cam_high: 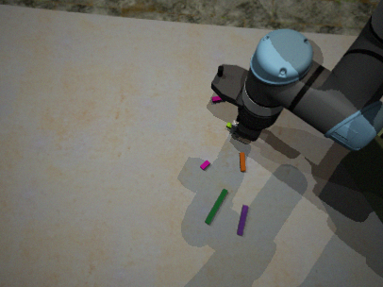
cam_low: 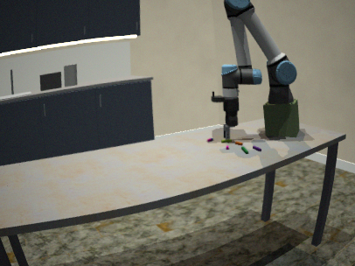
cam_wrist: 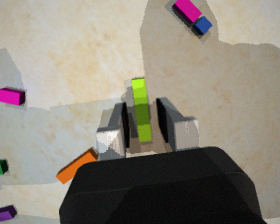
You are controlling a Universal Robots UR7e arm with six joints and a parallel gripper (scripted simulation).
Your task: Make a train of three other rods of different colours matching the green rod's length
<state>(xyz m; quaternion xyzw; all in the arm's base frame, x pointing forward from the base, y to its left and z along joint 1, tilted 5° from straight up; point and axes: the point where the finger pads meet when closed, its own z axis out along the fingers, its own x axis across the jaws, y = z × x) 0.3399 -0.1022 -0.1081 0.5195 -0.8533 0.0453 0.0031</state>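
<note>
Wrist view, L to R: loose magenta rod [cam_high: 205, 165] [cam_low: 227, 147] [cam_wrist: 11, 96], orange rod [cam_high: 216, 207] [cam_low: 245, 150] [cam_wrist: 3, 166], then lime rod [cam_high: 229, 126] [cam_low: 226, 141] [cam_wrist: 142, 110] on table btwn claw's [cam_high: 234, 126] [cam_low: 226, 137] [cam_wrist: 142, 121] parted, unclenched fingers. Off-centre closing could skew lime; poor approach might knock magenta rod [cam_high: 216, 99] [cam_low: 210, 140] [cam_wrist: 187, 11] or blue rod [cam_wrist: 202, 25] outta line. Rods: matte, square-edged; tabletop [cam_high: 118, 177] [cam_low: 131, 173] [cam_wrist: 65, 60] mottled.
</note>
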